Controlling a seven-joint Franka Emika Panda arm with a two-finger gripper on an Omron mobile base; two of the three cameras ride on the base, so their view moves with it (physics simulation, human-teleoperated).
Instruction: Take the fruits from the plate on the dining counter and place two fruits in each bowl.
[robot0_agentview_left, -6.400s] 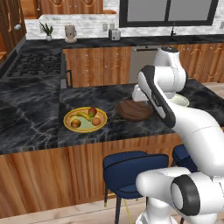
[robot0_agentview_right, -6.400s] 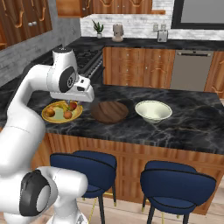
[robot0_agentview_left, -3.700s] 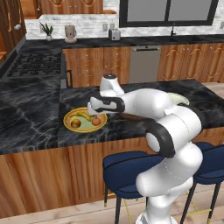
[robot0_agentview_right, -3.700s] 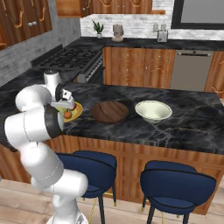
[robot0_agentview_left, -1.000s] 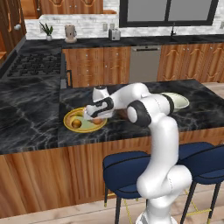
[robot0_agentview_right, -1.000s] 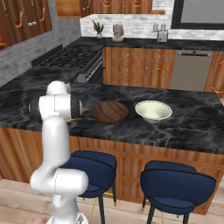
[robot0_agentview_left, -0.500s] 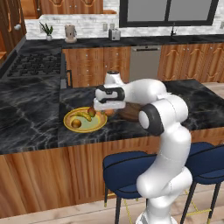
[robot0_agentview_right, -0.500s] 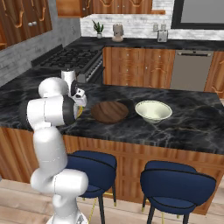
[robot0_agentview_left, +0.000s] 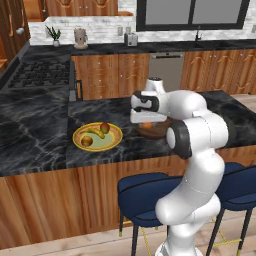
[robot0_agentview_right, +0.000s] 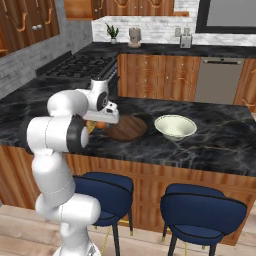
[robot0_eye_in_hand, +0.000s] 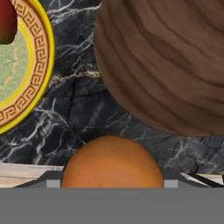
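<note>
— While the round orange fruit (robot0_eye_in_hand: 112, 162) sits right up against the hand camera, between the fingers of the two-finger gripper (robot0_agentview_left: 148, 123), what has changed?

— A second ago the hand was down at the round yellow-rimmed plate (robot0_agentview_left: 113, 141); now it has lifted and swung toward the dark brown wooden bowl (robot0_eye_in_hand: 170, 61), carrying the fruit. The fingers are partly closed on it.

— So the first fruit is off the plate?

— It appears so — the wooden bowl lies just ahead, the black marble dining counter (robot0_eye_in_hand: 78, 109) between.

— And the rest?

— The yellow banana (robot0_agentview_left: 94, 132), reddish apple (robot0_agentview_left: 104, 127) and brownish-orange round fruit (robot0_agentview_left: 87, 141) are on the plate. Farther along, the pale cream bowl (robot0_agentview_right: 174, 126) looks empty. Three more carries to go.
</note>
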